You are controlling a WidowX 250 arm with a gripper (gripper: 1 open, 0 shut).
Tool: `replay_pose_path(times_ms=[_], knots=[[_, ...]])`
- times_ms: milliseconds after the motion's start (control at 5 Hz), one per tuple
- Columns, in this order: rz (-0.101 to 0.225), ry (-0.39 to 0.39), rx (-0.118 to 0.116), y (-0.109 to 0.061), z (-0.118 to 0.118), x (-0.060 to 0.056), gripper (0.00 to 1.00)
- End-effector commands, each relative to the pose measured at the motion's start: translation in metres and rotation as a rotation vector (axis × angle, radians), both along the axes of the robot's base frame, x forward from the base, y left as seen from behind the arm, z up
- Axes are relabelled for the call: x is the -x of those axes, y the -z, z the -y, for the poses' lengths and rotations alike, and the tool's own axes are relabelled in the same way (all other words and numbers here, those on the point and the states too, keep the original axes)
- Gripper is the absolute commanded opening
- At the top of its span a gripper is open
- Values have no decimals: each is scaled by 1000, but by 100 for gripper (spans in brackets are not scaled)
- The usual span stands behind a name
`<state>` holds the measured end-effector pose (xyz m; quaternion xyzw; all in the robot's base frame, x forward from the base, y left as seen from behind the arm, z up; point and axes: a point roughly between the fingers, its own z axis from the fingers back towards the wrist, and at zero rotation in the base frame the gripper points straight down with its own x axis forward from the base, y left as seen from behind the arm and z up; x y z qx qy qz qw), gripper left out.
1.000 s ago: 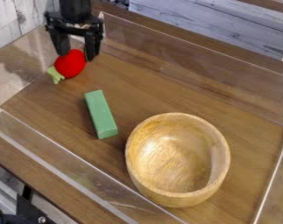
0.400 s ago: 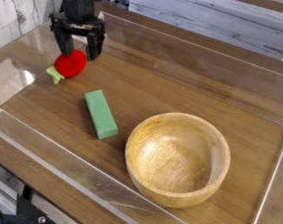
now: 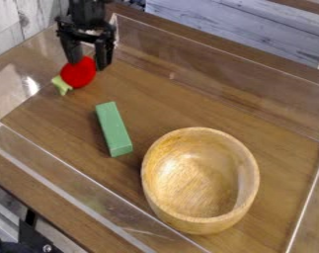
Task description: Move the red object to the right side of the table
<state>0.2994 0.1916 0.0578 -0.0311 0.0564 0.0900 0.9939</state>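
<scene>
Far left on the surface (image 3: pixel 241 109), the one red object (image 3: pixel 79 71) lies near the acrylic wall, with the single gripper (image 3: pixel 88 61) spread open just above and behind it. I judge this the reach-to-grasp step; next it must drop around the fruit and close. Rightward: one green block (image 3: pixel 115 128), then one wooden bowl (image 3: pixel 200 178).

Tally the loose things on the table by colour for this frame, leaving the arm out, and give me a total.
Red: 1, the red object, a small toy fruit at the far left under the open tool
Green: 1, the rectangular block
Light wood: 1, the bowl
Total: 3
</scene>
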Motion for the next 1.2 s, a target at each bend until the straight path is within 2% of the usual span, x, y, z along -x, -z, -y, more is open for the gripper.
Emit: replay_pose_path(times_ms=[0, 200, 400, 800, 1000], knots=[[44, -31, -17, -12, -14, -7, 100], [31, -52, -12, -11, -17, -2, 0], [25, -68, -14, -18, -18, 2, 0], [80, 8, -50, -75, 13, -9, 0], [98, 18, -61, -97, 51, -21, 0]])
